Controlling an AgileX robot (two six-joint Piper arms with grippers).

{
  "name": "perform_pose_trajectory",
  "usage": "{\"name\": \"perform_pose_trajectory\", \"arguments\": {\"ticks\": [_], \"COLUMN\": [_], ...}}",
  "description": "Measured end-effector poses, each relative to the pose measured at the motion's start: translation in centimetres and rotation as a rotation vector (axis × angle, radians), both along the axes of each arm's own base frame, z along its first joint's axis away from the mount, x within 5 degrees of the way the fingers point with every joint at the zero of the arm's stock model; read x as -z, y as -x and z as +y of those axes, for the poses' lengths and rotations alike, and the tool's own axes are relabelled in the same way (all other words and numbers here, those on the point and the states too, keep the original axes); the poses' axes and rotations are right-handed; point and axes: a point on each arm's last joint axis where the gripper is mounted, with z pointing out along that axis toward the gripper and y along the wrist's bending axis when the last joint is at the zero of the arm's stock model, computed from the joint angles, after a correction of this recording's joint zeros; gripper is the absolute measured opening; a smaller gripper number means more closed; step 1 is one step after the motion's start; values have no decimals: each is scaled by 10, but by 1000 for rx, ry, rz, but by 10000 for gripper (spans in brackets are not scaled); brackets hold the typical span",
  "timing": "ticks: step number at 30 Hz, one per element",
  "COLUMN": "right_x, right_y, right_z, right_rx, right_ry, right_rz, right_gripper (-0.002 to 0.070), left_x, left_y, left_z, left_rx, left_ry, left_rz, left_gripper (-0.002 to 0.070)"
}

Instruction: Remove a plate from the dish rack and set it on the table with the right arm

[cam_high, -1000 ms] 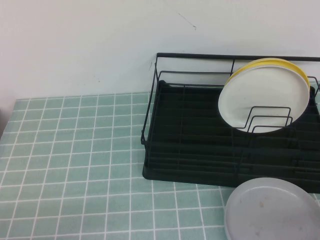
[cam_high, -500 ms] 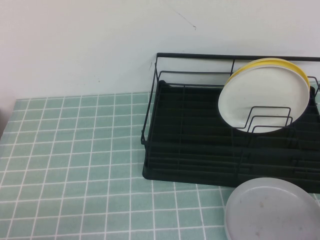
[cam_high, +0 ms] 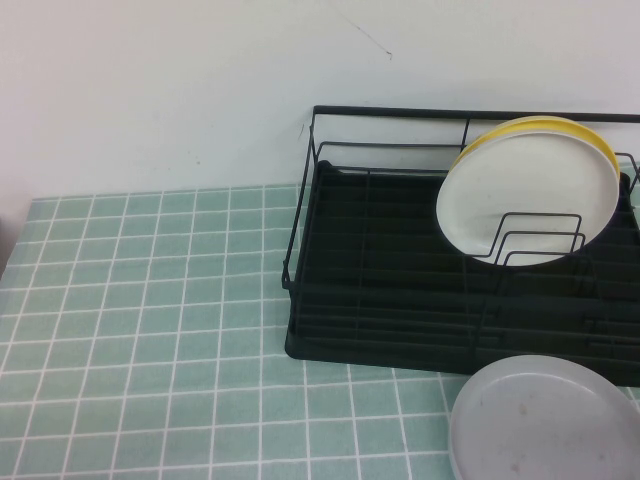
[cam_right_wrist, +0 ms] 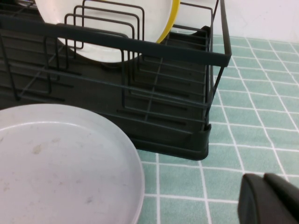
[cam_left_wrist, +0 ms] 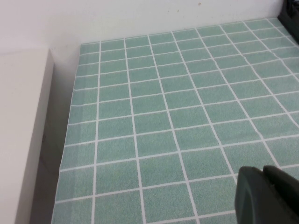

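Note:
The white plate point(cam_high: 528, 190) stands upright in the black dish rack point(cam_high: 400, 280), leaning on a yellow plate point(cam_high: 590, 135) behind it, held by wire dividers point(cam_high: 535, 240). In the right wrist view the white plate point(cam_right_wrist: 100, 42) and the rack point(cam_right_wrist: 177, 93) show too. My right gripper point(cam_right_wrist: 262, 179) is shut and empty, low over the green tiled table point(cam_high: 150, 300), beside the rack's end and apart from it. My left gripper point(cam_left_wrist: 261, 172) is shut and empty over bare tiles far from the rack. Neither gripper shows in the high view.
A grey plate point(cam_high: 545, 420) lies flat on the table in front of the rack, also in the right wrist view point(cam_right_wrist: 60, 158). A white wall rises behind. A pale ledge point(cam_left_wrist: 21, 130) borders the table's left edge.

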Motion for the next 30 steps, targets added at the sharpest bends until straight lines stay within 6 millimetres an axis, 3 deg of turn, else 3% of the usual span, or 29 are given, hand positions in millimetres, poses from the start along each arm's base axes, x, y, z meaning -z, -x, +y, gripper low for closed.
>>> {"name": "perform_pose_trajectory", "arguments": {"ticks": [9, 18, 22, 30], "right_x": [0, -20, -27, -22], "right_y": [0, -5, -5, -3], "right_z": [1, 5, 0, 14], "right_rx": [-2, 52, 98, -4], "right_ry": [-24, -489, -557, -627], "right_rz": [-3, -225, -314, -141], "right_gripper": [-1, -1, -1, -1], "left_x": [0, 0, 0, 0], "left_y": [0, 0, 0, 0], "left_z": [0, 0, 0, 0], "left_rx": [-1, -1, -1, -1], "left_ry": [2, 2, 2, 2], "left_rz": [0, 0, 0, 0], "left_gripper": [-3, -3, -3, -3]}}
